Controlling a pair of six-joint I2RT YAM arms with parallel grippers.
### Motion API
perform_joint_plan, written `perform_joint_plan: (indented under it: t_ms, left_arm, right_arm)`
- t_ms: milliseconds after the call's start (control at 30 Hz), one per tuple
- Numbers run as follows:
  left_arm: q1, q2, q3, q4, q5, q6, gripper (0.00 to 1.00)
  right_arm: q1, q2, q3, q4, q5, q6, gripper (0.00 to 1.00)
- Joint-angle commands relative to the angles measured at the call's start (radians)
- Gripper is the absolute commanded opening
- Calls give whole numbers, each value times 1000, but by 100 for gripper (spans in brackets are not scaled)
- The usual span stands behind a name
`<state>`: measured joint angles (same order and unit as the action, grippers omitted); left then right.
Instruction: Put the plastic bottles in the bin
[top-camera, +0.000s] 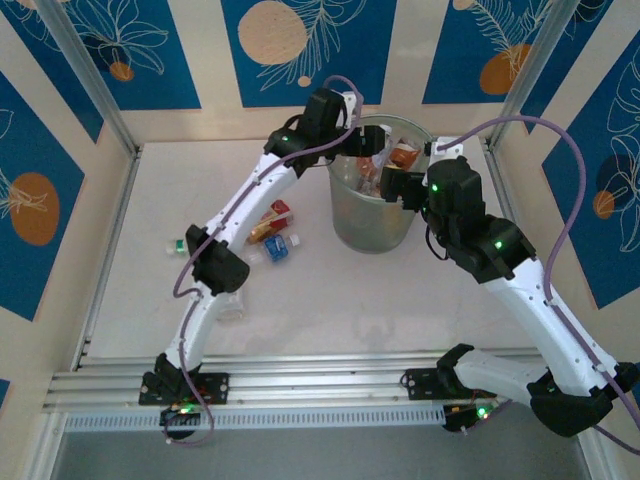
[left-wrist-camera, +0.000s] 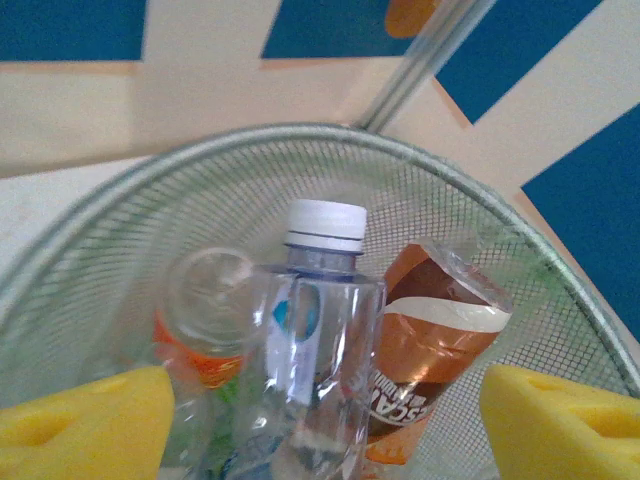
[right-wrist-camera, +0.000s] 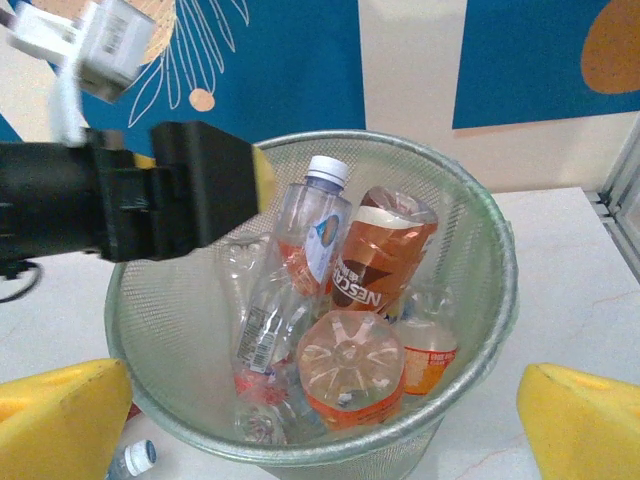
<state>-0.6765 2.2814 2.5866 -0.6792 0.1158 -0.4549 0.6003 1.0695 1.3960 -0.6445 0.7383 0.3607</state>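
Bottles: at least three lie on the table (top-camera: 330, 290), all left of the bin (top-camera: 372, 232); many more are already inside it.
Farthest left: the green-cap bottle (top-camera: 178, 243), small, well apart from the bin.
Next right: the amber bottle (top-camera: 270, 224) with a red label lies on its side. Its long axis runs near-left to far-right, toward the bin. The blue-label bottle (top-camera: 279, 249) lies just beside it.
Left gripper (left-wrist-camera: 325, 400): it hovers over the bin's far-left rim, pads wide apart, gripping nothing. Below it a clear bottle (left-wrist-camera: 320, 300) with a white cap leans upright in the bin.
Bin contents: a brown bottle (right-wrist-camera: 385, 250) touches the clear bottle on its right, with other bottles heaped under them.
Right gripper (right-wrist-camera: 322, 390): it hangs above the bin's near-right side, pads wide apart, empty.
Key relation: we judge the loose bottles lie near-left of the left gripper, with the bin between them and the right gripper. So the left arm is nearer.
Writing: we read "NESC" in white on the brown label. The clear bottle's label shows a blue drop, its words too small to read. A crushed bottle (right-wrist-camera: 262, 320) carries a barcode.
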Motion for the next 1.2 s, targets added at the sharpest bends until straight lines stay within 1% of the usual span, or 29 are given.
perform_joint_plan:
  t_ms: [0,167,333,433,567,600,700,867,933,1000,1067,1167]
  left_arm:
    - [-9,-129,-66,30,-94,46,78]
    - [-8,-233,-173,57,-160,83,78]
    - [-8,-397,-369,117,-279,140,80]
    - [-5,-526,-534,167,-368,166,83]
    - [8,-701,-764,206,-490,166,97]
    - [13,-745,-823,208,-515,160,99]
    - [39,-862,-980,178,-553,129,99]
    - [129,-1024,-1211,75,-556,6,99]
    - [191,-1073,-1292,41,-518,-52,100]
    - [279,-1116,-1373,28,-437,-118,99]
    - [356,-1152,-1452,42,-372,-178,99]
    - [443,-1187,-1554,79,-326,-258,100]
  right_arm:
    - [1,16,40,-14,39,24,99]
    - [-7,51,65,-43,39,33,99]
    - [-10,67,69,-46,19,31,99]
    - [-11,74,69,-39,-2,26,99]
    - [-11,88,79,-37,-33,22,99]
    - [-11,94,83,-42,-38,21,99]
    - [-10,109,96,-58,-46,20,99]
    - [-8,128,107,-71,-59,22,99]
    - [-8,132,106,-70,-68,22,99]
    - [-7,139,106,-67,-79,23,99]
    - [-5,142,105,-67,-90,22,99]
    - [-2,153,109,-76,-97,22,99]
